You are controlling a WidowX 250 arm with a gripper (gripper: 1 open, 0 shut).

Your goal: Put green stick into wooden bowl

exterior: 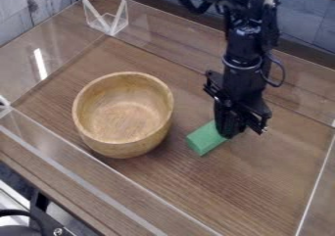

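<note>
The camera view looks down across a wood-grain counter (249,196) enclosed by low clear walls. Nearest, at about eight o'clock from the middle of the scene, sits the wooden bowl (123,113), round, light tan, thick-walled, upright, with nothing showing inside it. Just beside it, toward three o'clock, the green stick (205,139) lies flat on the counter, apart from the bowl's rim with a narrow strip of wood showing between them. Only its near end is visible; the far end is hidden under the black gripper (237,125), which points straight down onto it. The fingers (226,120) are drawn in narrow around the stick's far end; whether they press on its sides firmly enough to hold it cannot be told from this angle. The stick rests on the counter, outside the bowl. Above the gripper the dark arm rises toward twelve o'clock, with cables along it. Farthest back, near eleven o'clock, a small clear stand (106,18) sits by the far wall.
</note>
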